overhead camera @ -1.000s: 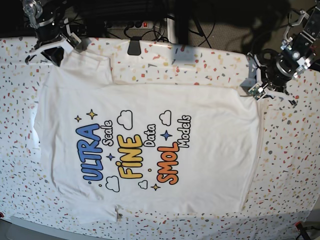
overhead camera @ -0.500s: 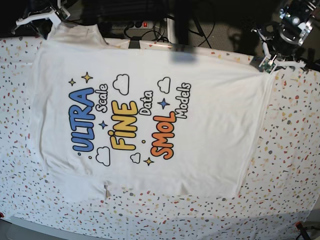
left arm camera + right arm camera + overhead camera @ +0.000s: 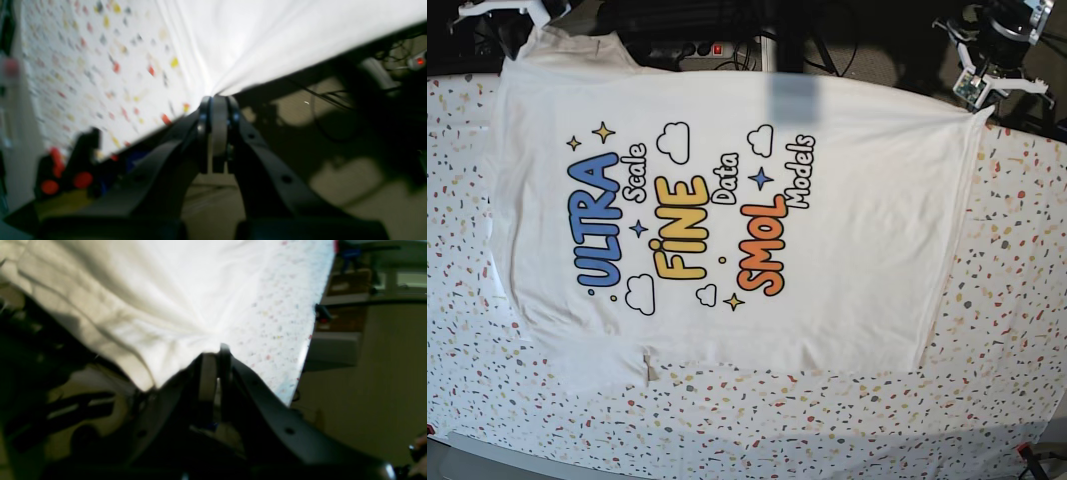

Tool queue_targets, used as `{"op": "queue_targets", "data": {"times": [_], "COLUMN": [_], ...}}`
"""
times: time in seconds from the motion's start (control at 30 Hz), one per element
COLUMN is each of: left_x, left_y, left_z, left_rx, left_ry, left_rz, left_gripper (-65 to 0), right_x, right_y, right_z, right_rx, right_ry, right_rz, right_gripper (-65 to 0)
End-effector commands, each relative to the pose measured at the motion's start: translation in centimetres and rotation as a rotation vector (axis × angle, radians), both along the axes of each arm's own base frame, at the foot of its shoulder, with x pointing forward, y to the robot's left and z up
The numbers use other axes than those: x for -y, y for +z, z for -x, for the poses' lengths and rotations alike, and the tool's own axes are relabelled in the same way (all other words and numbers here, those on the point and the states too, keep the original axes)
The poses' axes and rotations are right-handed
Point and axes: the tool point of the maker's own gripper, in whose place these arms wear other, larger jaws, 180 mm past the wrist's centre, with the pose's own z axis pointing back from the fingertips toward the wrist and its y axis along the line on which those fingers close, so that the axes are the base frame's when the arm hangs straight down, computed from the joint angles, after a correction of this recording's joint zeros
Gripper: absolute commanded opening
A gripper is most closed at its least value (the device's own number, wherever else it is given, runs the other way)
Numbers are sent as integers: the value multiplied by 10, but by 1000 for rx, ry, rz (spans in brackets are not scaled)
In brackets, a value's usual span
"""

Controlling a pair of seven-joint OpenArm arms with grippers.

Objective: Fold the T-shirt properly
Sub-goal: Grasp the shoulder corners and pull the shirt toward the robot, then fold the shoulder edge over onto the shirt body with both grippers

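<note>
Since the earlier frame, both grippers and the T-shirt (image 3: pixel 847 230) had shifted toward the far side of the table (image 3: pixel 1017 300), and more of the surface nearest the camera's lower border had come into view. The left gripper (image 3: pixel 978 100) was found closed on the shirt's far corner at the hem end, the cloth drawn into a narrow point between its fingertips. The right gripper (image 3: pixel 217 355) was likewise closed on the shirt, near the far corner at the sleeve end, with loose folds hanging beside it. The held side ran between the two grippers and lay out past the table's far edge, above the dark floor (image 3: pixel 293 186). The shirt was spread print side up across the left and middle of the base view, its lettering in blue, yellow and orange running sideways. The near sleeve (image 3: pixel 592 365) lay on the table, with a small dark tag (image 3: pixel 650 367) at its inner side. Open table was noted along the near side and beside the hem; at the collar side a narrower strip showed. The surface was white with multicoloured speckles. Beyond the far edge, black cables (image 3: pixel 842 50) and a red-lit switch (image 3: pixel 718 49) were observed.
</note>
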Motion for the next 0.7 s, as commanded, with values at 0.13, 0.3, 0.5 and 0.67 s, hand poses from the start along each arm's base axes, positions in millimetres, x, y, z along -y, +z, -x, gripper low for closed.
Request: {"op": "queue_targets", "data": {"times": [0.13, 0.3, 0.5, 0.67], "left_x": [5, 10, 24, 9], "left_y": [21, 35, 36, 38], "left_z": [-28, -57, -87, -116], "left_rx": [115, 187, 180, 219], "left_ry": [-1, 25, -20, 17], "left_rz": [30, 68, 157, 151], "left_gripper": [-650, -650, -650, -650], "right_x": [12, 5, -3, -5], "right_y": [26, 17, 25, 27], "right_z": [-38, -72, -115, -140], "right_rx": [150, 147, 215, 234], "right_ry": [-35, -44, -38, -14], "right_rz": [2, -103, -199, -214], "right_gripper": [-650, -650, -650, -650]}}
